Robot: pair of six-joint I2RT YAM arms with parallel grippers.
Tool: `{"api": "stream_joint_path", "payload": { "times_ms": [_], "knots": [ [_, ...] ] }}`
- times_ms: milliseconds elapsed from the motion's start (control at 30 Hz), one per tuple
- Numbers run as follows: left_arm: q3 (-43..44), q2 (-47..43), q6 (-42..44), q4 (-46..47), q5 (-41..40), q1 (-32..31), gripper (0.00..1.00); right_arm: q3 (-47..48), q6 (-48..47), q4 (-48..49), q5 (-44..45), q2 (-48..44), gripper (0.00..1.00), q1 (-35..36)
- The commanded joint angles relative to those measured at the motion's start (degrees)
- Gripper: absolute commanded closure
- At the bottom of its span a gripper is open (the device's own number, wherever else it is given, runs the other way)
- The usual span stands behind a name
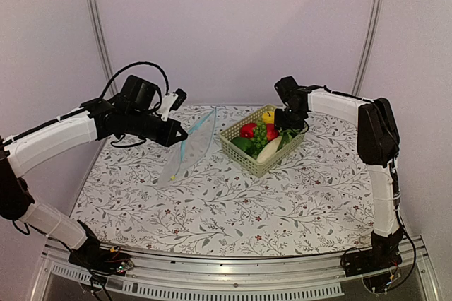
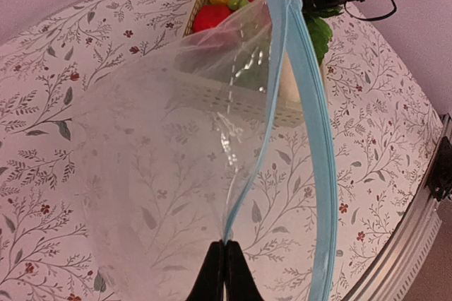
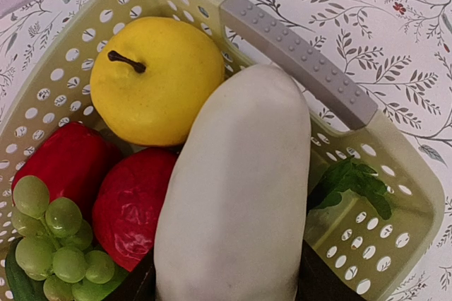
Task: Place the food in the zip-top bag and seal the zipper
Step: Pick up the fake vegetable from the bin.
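The see-through zip-top bag (image 1: 192,147) hangs from my left gripper (image 2: 224,244), which is shut on one lip of its mouth. The light-blue zipper (image 2: 316,145) gapes open in a long loop. In the pale green basket (image 3: 300,50) lie the food pieces: two long white radishes (image 3: 236,181), a yellow apple (image 3: 159,78), red pieces (image 3: 134,198), green grapes (image 3: 60,244) and a green leaf (image 3: 353,181). My right gripper (image 3: 226,280) reaches into the basket, with its dark fingers (image 3: 138,283) against both sides of one radish.
The basket (image 1: 248,161) stands on the flowered tablecloth right of centre, about a hand's width from the bag. The right arm (image 1: 339,103) arches over from the right. The table's metal front edge (image 1: 233,269) runs along the near side.
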Motion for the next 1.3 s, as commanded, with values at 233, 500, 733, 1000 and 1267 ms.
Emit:
{"api": "stream_joint_path", "payload": {
  "times_ms": [233, 500, 733, 1000, 1267],
  "knots": [
    [-0.2, 0.3, 0.1, -0.4, 0.0, 0.7, 1.0, 0.4, 0.3, 0.8, 0.5, -1.6, 0.53, -0.5],
    [-0.3, 0.7, 0.0, -0.3, 0.0, 0.6, 1.0, -5.5, -0.7, 0.5, -0.7, -11.9, 0.54, -0.5],
    [-0.5, 0.9, -0.8, 0.2, 1.4, 0.6, 1.0, -12.4, -2.4, -2.2, -5.5, -24.5, 0.55, -0.4],
    [-2.7, 0.6, -2.2, 3.5, 2.7, 0.5, 1.0, -15.6, -2.8, -5.9, -26.0, -35.3, 0.56, 2.7],
    [-4.0, 2.1, -4.3, 5.8, 3.6, 0.3, 1.0, -18.6, -3.0, -10.1, -40.2, -38.8, 0.56, 11.8]
  ]
}}
